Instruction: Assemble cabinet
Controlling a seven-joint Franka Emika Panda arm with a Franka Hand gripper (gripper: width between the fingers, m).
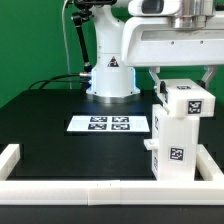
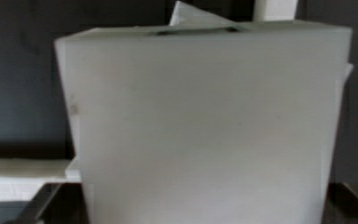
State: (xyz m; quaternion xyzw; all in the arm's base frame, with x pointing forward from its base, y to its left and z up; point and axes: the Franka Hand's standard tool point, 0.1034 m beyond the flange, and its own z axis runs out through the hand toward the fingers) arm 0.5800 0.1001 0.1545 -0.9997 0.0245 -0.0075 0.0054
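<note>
On the cabinet (image 1: 178, 135), only square black-and-white tags show, no readable writing.

No words, brands or numbers can be read. The only signs are square black-and-white fiducial tags on the white plastic boxy cabinet (image 1: 181, 128) and the flat white marker board (image 1: 109, 124), and a triangular warning label on the robot's white base (image 1: 111, 71).

obstacle: cabinet (image 1: 180, 135) upright near rail (image 1: 60, 187) | free: black table (image 1: 60, 105) beyond marker board (image 1: 109, 124)
</note>
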